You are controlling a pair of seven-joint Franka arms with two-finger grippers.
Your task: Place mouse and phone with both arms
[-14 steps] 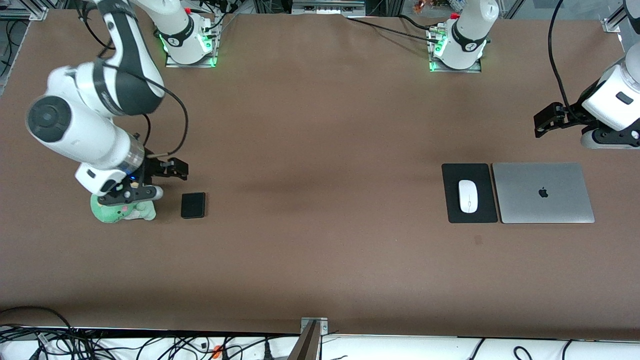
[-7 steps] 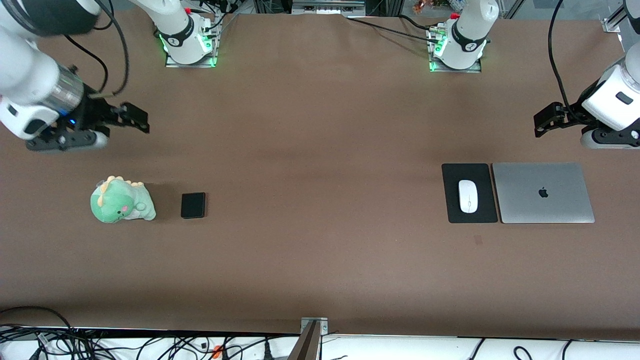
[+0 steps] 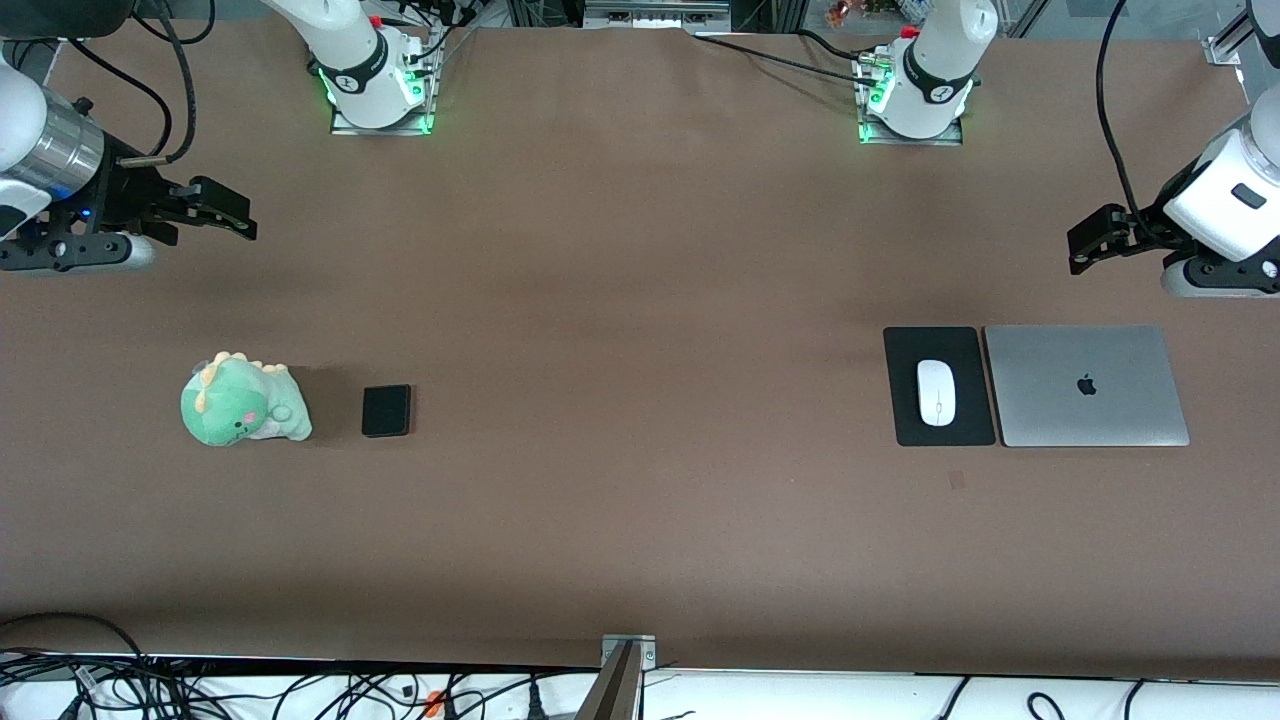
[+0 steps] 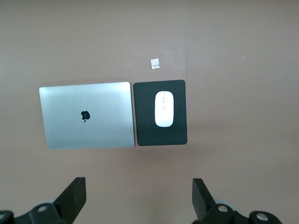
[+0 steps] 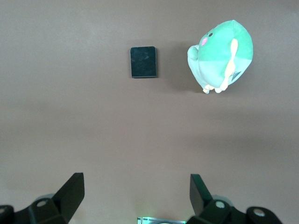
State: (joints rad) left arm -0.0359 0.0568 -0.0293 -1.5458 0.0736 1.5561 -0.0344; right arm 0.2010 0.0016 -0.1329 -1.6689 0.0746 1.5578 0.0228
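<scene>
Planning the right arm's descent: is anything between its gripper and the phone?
Nothing visible. The right gripper hangs open over bare table; the phone lies clear, with the green plush toy beside it, apart.

My work surface is a wide table (image 3: 640, 300) covered in plain matte brown material, evenly lit from above with soft shadow bands across its middle. At its 6 o'clock edge a metal bracket (image 3: 628, 650) is fixed at the centre, with loose black cables (image 3: 150, 685) lying along a white strip (image 3: 1000, 695) past that edge. At 12 o'clock, aluminium framing (image 3: 655, 12) borders the table.
</scene>
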